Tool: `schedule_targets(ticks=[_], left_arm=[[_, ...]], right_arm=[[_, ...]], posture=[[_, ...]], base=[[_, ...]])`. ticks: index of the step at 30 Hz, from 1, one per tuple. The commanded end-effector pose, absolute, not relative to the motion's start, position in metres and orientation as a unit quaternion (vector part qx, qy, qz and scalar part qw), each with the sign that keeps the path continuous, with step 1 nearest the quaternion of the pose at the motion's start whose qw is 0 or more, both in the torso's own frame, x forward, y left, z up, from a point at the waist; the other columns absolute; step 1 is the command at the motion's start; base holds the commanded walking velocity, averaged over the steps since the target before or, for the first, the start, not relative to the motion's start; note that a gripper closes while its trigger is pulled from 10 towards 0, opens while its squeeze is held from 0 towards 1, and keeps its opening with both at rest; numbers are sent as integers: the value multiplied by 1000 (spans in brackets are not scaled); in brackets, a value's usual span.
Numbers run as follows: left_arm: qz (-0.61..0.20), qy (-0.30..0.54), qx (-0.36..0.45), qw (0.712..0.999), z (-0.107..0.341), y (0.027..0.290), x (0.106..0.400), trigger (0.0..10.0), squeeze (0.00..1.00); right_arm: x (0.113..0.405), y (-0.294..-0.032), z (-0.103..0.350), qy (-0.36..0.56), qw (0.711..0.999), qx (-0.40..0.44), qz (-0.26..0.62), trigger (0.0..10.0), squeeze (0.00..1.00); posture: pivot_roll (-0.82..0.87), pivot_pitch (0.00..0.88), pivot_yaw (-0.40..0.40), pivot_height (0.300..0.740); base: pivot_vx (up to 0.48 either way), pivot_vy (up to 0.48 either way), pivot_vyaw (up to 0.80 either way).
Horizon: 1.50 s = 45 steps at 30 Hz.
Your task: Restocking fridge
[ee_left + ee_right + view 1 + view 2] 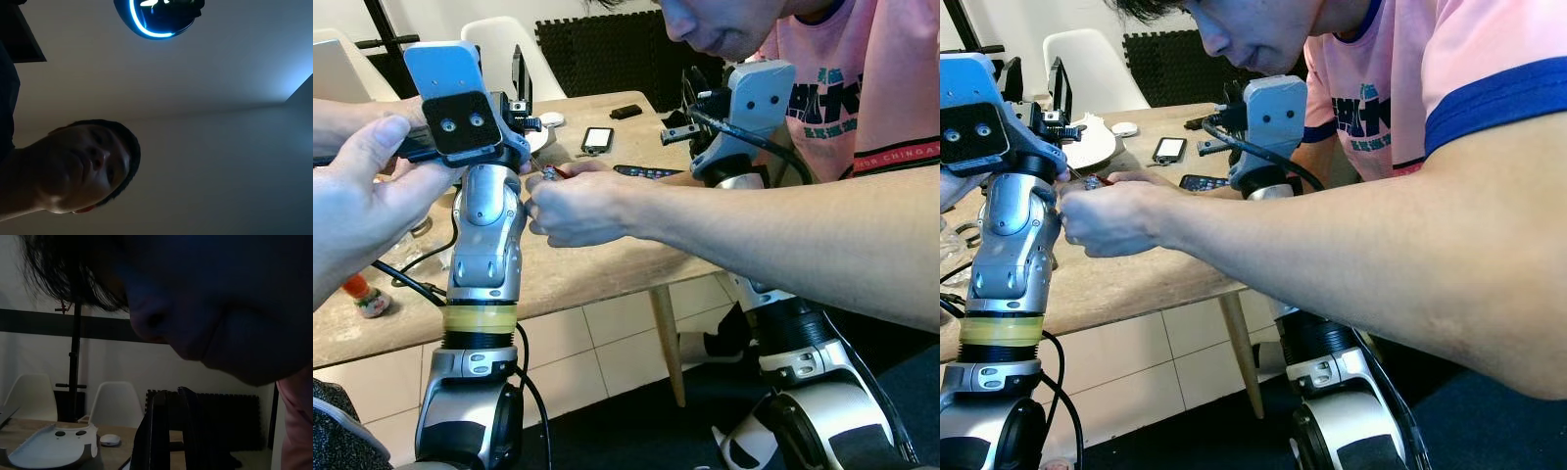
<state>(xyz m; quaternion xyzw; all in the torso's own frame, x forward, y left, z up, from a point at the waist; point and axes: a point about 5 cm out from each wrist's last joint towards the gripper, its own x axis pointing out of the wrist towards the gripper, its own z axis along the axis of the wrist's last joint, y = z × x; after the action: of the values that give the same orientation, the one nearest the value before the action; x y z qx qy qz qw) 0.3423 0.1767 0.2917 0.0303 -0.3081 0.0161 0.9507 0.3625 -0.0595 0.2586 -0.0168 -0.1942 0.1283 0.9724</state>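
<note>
No restocking underway: the left gripper (521, 83), held upright, is being serviced beside a person's hand (570, 208); opening cannot be told.

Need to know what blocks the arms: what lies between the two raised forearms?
In the left eye view, a person's hand holding a small tool, over the wooden table, lies between the left arm and right arm.

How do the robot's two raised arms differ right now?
The left arm has a person's hands on it: one hand holds its wrist block and the other hand works at it with a small tool. The right arm stands untouched. The left arm's block shows a black plate with two screws; the right arm's is light blue. Both are silver, raised upright by the wooden table.
</note>
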Motion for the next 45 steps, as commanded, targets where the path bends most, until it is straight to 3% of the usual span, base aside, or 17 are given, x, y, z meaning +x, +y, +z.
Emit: schedule_targets(ticks=[1, 30, 45], left_arm=[[10, -287, 33, 957, 283, 172, 346, 10000, 0], [2, -284, 38, 958, 284, 172, 347, 10000, 0], [-6, -285, 48, 957, 289, 172, 349, 10000, 0]], right_arm=[[363, -63, 256, -186, 975, -15, 121, 10000, 0], [358, -70, 246, -174, 980, -9, 98, 10000, 0], [361, -90, 236, -163, 985, -18, 57, 10000, 0]], posture=[[16, 0, -21, 740], [13, 0, 10, 740], [20, 0, 35, 740]], base=[[0, 0, 0], [0, 0, 0], [0, 0, 0]])
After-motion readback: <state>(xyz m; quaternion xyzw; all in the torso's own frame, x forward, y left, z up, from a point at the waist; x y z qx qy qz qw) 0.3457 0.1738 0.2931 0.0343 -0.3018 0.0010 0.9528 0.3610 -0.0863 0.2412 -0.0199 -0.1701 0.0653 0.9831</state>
